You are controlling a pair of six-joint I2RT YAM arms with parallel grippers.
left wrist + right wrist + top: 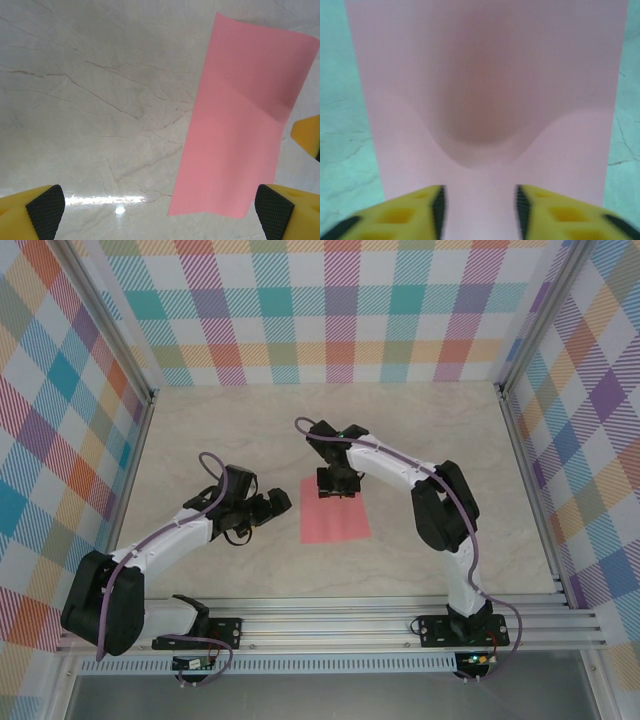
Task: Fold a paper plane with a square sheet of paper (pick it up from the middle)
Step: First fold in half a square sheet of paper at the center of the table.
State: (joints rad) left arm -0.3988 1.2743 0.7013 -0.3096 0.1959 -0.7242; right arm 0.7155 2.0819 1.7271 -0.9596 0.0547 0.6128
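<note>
Top external camera: the square sheet of paper (pixel 335 523) lies salmon-pink on the marbled table (pixel 250 430), near the middle and between my two arms, inside plaid walls (pixel 340 310). My right gripper (pixel 338 483) hangs over the sheet's far edge. My left gripper (pixel 272 504) sits just beside the sheet's left edge, pointed at it.

Left wrist camera: my left gripper (pixel 159 209) stands spread wide, holding nothing. One black pad (pixel 45 212) shows at each lower corner, with table and the paper's near end between them. The paper (pixel 240 125) lies to the right, its near part flat on the table. A slanting line crosses its far part, and the far right corner looks lifted.

Right wrist camera: my right gripper (pixel 479 205) hovers a little above the paper (pixel 485 65), its yellow fingers drawn partway together. The black pads (pixel 439 210) stand apart with a strip of pink between them. Just beyond the fingertips a rounded shadow falls on the sheet. Table (pixel 340 125) shows on either side. The pads do not press the sheet.
</note>
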